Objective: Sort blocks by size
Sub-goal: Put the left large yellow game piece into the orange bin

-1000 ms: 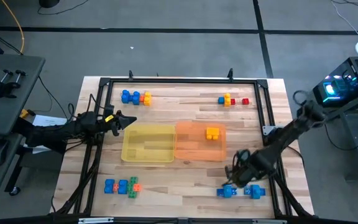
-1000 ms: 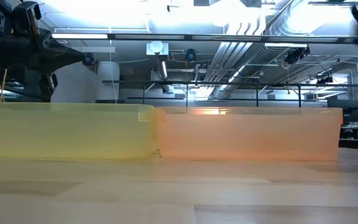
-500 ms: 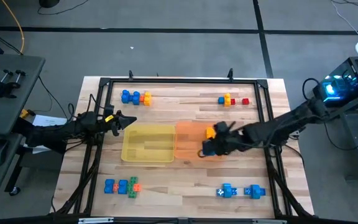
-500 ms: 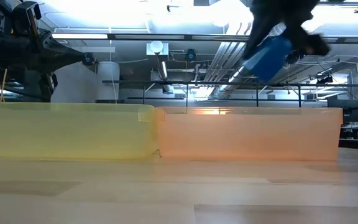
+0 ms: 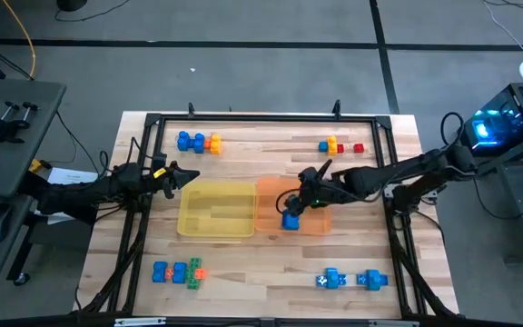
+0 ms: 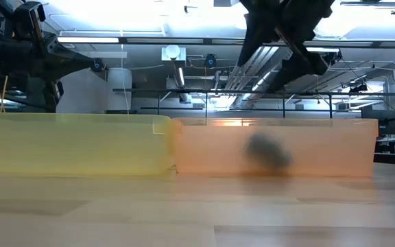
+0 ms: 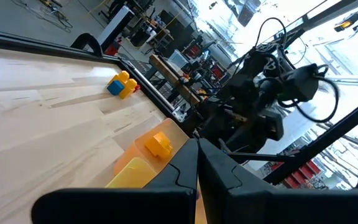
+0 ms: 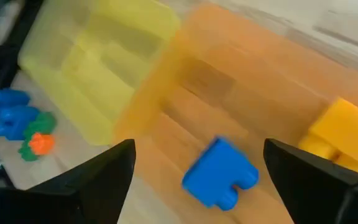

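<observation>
My right gripper (image 8: 199, 149) hangs open over the orange tray (image 5: 271, 218), with nothing between its fingers. Below it a large blue block (image 8: 219, 173) shows blurred inside the tray, also seen from above (image 5: 291, 220); no finger touches it. A yellow block (image 8: 340, 134) lies in the same tray toward its far side. The yellow tray (image 5: 216, 209) stands against the orange tray's left side. My left gripper (image 5: 187, 177) waits shut beside the yellow tray's far left corner. Other blocks lie in groups at the far left (image 5: 198, 142), far right (image 5: 339, 146), near left (image 5: 177, 272) and near right (image 5: 350, 279).
A black frame (image 5: 243, 118) runs around the wooden table top. Bare wood lies between the trays and the block groups on every side. Both arms reach in over the frame's side rails.
My right gripper has risen from the near right group with a blue block. It has carried the block toward the far and left, over the orange tray. There it has opened and let go. The block has dropped into the orange tray.
</observation>
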Controlling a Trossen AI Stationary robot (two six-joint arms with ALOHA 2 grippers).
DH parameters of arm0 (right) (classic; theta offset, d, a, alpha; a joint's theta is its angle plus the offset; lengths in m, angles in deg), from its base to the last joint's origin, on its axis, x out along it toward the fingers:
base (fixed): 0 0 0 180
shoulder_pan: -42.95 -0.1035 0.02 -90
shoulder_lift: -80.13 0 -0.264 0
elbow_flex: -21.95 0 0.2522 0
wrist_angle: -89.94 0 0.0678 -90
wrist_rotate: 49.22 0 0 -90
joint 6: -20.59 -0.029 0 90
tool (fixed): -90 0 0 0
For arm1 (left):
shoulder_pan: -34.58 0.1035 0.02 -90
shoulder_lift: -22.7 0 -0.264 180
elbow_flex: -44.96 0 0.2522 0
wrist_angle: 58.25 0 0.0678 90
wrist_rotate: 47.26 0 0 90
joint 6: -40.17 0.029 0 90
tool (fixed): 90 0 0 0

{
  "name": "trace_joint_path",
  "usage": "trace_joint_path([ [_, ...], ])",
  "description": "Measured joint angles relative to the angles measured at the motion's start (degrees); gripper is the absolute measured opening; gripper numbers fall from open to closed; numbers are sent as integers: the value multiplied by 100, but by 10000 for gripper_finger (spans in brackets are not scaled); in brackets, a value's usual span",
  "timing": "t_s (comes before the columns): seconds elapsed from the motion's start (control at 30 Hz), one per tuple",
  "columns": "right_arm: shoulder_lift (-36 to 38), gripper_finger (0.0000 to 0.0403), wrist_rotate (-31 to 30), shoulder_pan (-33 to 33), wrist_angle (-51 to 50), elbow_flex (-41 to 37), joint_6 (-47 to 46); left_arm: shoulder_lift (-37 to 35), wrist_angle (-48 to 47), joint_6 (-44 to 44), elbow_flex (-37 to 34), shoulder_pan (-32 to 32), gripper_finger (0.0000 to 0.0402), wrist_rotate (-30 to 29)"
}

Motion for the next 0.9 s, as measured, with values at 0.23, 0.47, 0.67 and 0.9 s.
trace_joint_path([
  [0.23, 13, 348, 157, -116, 260, 0, 116, 0, 0, 0, 0, 0, 0, 0],
  [0.47, 13, 348, 181, -335, 406, 0, 115, 0, 1, -1, 1, 0, 0, 0],
  [0.67, 13, 348, 167, -482, 536, 0, -125, 0, 25, -39, -1, 0, 0, -92],
  [0.9, 13, 348, -121, -491, 579, 0, -544, 0, 405, -254, -3, 0, 0, -356],
])
